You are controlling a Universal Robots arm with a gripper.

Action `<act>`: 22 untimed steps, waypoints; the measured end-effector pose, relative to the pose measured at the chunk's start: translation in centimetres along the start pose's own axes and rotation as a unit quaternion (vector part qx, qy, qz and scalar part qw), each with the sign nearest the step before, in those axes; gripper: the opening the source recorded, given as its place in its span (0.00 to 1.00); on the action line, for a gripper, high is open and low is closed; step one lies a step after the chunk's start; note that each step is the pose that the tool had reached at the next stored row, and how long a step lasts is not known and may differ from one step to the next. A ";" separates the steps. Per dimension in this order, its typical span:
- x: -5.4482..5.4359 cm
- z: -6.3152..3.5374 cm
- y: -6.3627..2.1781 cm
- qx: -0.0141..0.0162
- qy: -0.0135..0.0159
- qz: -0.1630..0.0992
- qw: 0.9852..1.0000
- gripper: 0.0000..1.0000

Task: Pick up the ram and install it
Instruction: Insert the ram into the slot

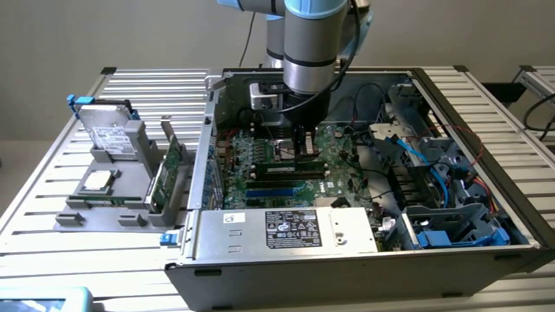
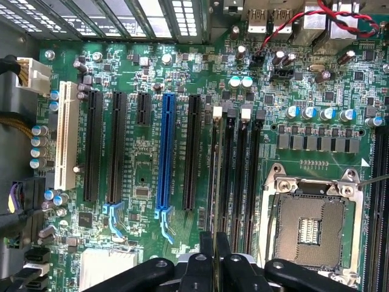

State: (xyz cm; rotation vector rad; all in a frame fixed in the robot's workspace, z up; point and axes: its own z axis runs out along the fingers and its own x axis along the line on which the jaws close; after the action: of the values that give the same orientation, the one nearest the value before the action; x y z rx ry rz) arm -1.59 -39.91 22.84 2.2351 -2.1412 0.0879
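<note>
**Fingers clamped on the ram over the memory slots**

The gripper (image 1: 301,151) reaches down into the open computer case (image 1: 347,276), which stands on the table (image 1: 147,84) toward the edge at the exterior view's right. The fingers (image 2: 206,252) are drawn almost together and pinch the ram (image 1: 290,170) by its upper edge. The board stands on edge, lengthwise over the black memory slots (image 2: 240,176) near the middle of the motherboard (image 2: 146,170), just beside the CPU socket (image 2: 310,228). It appears aligned with the slot farthest from the socket; whether its lower edge has entered that slot cannot be told. A holder (image 1: 113,214) near the table's opposite edge carries a hard drive (image 1: 108,133) and a green expansion card (image 1: 171,169).
</note>
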 end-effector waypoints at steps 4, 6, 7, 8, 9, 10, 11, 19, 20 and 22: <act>0.0 0.01 -0.19 0.000 0.000 0.000 1.000 0.13; 0.0 0.01 -0.23 -0.001 0.000 0.000 1.000 0.13; 0.0 0.01 -0.23 -0.002 0.000 0.001 1.000 0.13; 0.0 0.01 -0.24 -0.003 0.000 0.001 1.000 0.13; 0.0 0.02 -0.24 -0.005 0.000 0.002 1.000 0.13; 0.0 0.01 -0.26 -0.006 0.000 0.002 1.000 0.13; 0.0 0.01 -0.28 -0.006 0.000 0.003 1.000 0.13; 0.0 0.09 -0.39 -0.006 0.000 0.004 1.000 0.13; 0.0 0.09 -0.38 -0.006 0.001 0.004 1.000 0.13; 0.0 0.09 -0.36 -0.006 0.001 0.004 1.000 0.13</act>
State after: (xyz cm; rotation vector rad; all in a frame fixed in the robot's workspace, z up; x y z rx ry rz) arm -1.23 -39.92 22.75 2.2183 -2.1442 0.0772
